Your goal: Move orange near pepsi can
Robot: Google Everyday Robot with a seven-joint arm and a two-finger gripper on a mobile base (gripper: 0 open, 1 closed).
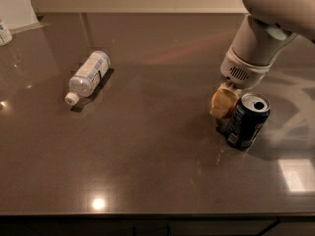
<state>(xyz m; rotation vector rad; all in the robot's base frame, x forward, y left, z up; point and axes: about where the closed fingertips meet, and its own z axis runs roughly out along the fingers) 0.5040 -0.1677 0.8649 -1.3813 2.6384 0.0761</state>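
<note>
The pepsi can (247,122) stands upright at the right of the dark counter, dark blue with a silver open top. My gripper (224,106) hangs from the white arm (261,38) just left of the can and low over the counter. It is opening around the orange (221,102), which shows as a rounded yellow-orange shape between the fingers, partly hidden by them. The orange is right beside the can's upper left side, touching or nearly touching it.
A clear plastic water bottle (88,75) with a white cap lies on its side at the left of the counter. A small white container (4,32) stands at the far left edge. The counter's front edge (147,215) runs along the bottom.
</note>
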